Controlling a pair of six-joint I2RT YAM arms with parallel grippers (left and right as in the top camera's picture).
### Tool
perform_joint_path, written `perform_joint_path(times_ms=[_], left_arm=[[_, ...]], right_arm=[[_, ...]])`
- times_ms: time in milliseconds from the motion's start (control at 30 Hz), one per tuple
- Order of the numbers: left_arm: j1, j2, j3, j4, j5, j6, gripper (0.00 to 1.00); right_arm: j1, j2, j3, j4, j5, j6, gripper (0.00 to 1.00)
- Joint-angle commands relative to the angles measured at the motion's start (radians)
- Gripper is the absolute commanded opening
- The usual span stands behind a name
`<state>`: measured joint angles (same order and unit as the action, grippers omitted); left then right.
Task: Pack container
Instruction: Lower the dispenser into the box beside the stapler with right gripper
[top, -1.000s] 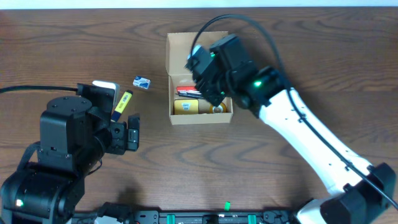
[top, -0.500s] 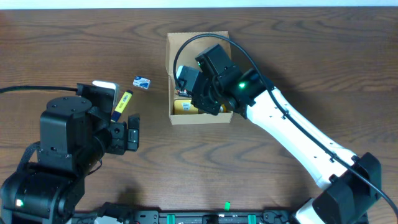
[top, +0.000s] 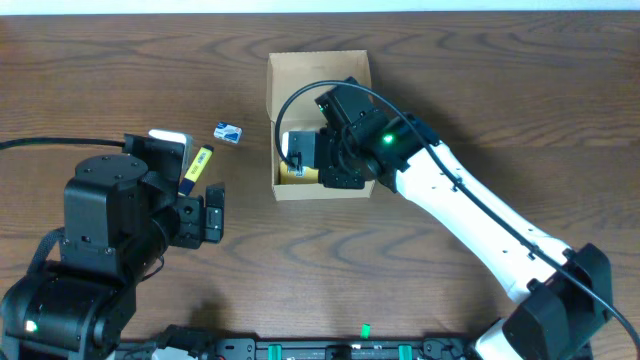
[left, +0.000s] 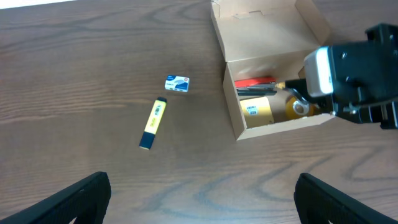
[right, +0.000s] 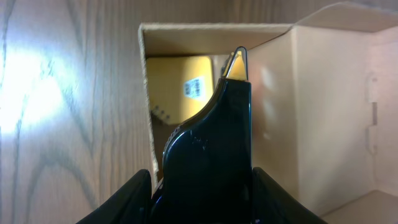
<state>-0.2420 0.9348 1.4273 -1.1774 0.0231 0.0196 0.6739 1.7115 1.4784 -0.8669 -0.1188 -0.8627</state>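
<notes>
The container (top: 318, 82) stands on the table (top: 520, 90) near the middle. Its lid flap lies open toward the far edge, so box and lid together run away from the robot, while the box part itself is longer from left to right. The right gripper (right: 205, 186) hangs directly above the box part and points down into it. Its fingers are clamped on a black correction tape, whose yellow tip shows under a clear cap. The container therefore lies straight under this claw, and I judge that the coming move needs only a short way down and then a release. Inside I see a yellow pack (left: 258, 112) at the near left and something red and long (left: 255, 81) on the lid side. Little floor is free, so the correction tape may land on top of them. The left gripper (left: 202, 183) has its fingers wide apart and holds nothing. It is well apart from the box, to the left, nearer to the yellow highlighter (left: 153, 123) and the small blue-and-white box (left: 176, 84) lying outside.
</notes>
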Motion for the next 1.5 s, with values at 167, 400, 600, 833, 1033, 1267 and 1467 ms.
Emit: perform_joint_path(times_ms=[167, 400, 600, 833, 1033, 1267, 1467], left_arm=[[0.006, -0.002, 0.009, 0.000, -0.004, 0.003, 0.95], [0.006, -0.002, 0.009, 0.000, -0.004, 0.003, 0.95], [0.006, -0.002, 0.009, 0.000, -0.004, 0.003, 0.95], [0.006, -0.002, 0.009, 0.000, -0.004, 0.003, 0.95], [0.006, -0.002, 0.009, -0.001, -0.004, 0.003, 0.95], [0.006, -0.002, 0.009, 0.000, -0.004, 0.003, 0.95], [0.006, -0.002, 0.009, 0.005, -0.004, 0.003, 0.95]], right_arm=[[0.008, 0.010, -0.082, 0.063, -0.002, -0.111, 0.01], [0.008, 0.010, -0.137, 0.135, -0.019, -0.218, 0.01], [0.008, 0.066, -0.152, 0.157, -0.027, -0.292, 0.01], [0.008, 0.140, -0.152, 0.253, -0.010, -0.299, 0.01], [0.008, 0.133, -0.151, 0.243, -0.010, -0.298, 0.01], [0.008, 0.037, -0.150, 0.232, -0.029, -0.298, 0.01], [-0.021, 0.001, -0.150, 0.339, -0.039, -0.298, 0.01]])
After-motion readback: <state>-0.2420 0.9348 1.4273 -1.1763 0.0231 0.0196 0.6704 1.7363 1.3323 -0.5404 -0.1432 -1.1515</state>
